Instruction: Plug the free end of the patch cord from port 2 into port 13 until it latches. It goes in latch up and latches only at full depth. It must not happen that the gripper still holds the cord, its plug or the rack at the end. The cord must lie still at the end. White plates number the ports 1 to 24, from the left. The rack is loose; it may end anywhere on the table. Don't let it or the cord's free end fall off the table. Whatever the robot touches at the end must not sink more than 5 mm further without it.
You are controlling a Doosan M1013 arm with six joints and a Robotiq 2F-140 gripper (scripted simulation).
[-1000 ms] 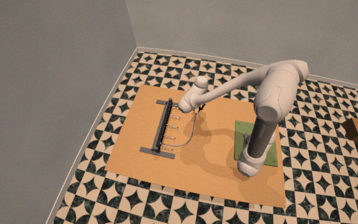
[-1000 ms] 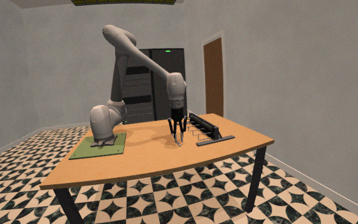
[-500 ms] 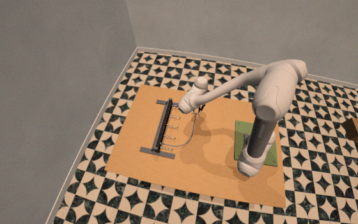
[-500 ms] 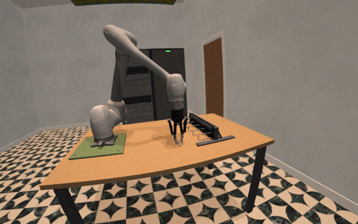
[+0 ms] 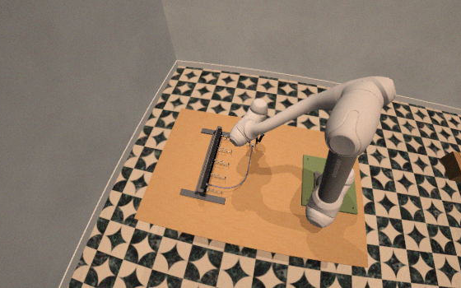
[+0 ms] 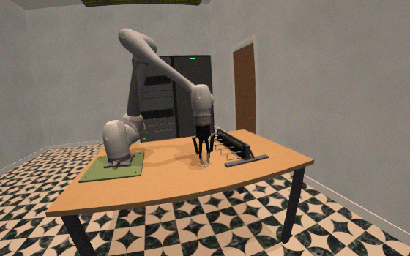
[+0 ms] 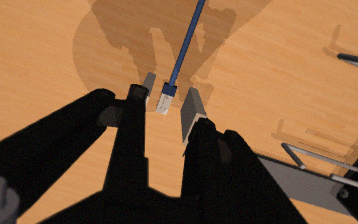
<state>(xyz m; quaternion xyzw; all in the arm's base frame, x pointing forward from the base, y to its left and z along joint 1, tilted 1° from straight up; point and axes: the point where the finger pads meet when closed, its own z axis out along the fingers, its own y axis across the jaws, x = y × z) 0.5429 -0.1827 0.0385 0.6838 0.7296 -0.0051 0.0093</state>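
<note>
I've got the hand (image 7: pixel 170 114) pointing straight down over the bench (image 6: pixel 168 190), fingers partly open and gripping nothing. On my wrist view the patch cord's (image 7: pixel 186 42) free plug (image 7: pixel 166 99) lies flat on the wood between the two fingertips, with gaps either side. The blue cord curves back to the rack (image 5: pixel 210 164), which stands near the bench's far edge from the arm's base (image 5: pixel 329 181).
</note>
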